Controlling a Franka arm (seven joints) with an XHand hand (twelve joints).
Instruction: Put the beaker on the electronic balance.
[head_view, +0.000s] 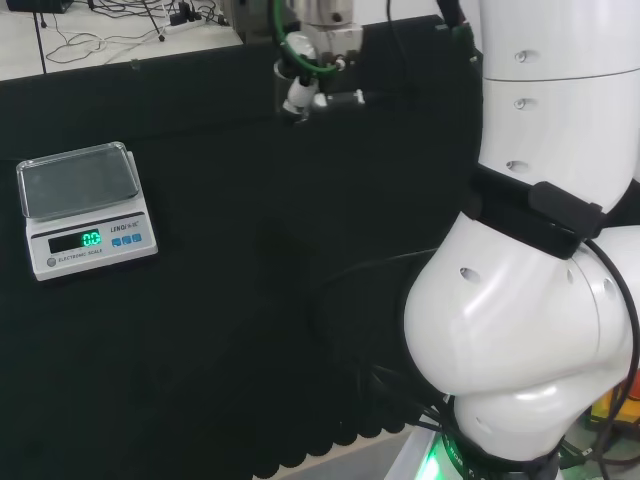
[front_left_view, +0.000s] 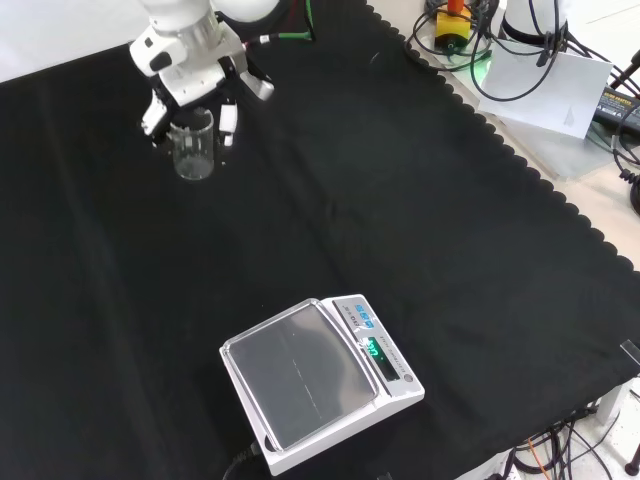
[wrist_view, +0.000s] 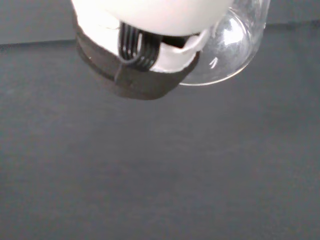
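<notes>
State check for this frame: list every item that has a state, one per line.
beaker: upright, looks empty, fingers around it; whether it is lifted off the cloth cannot be told.
hand: fingers curled round the beaker from above.
electronic balance: display lit, pan bare, standing apart from the beaker.

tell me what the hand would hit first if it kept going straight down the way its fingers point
Probably the black cloth. In the front view the hand has fingers around the clear beaker; the wrist view shows bare cloth beneath, though the beaker's height is unclear.
</notes>
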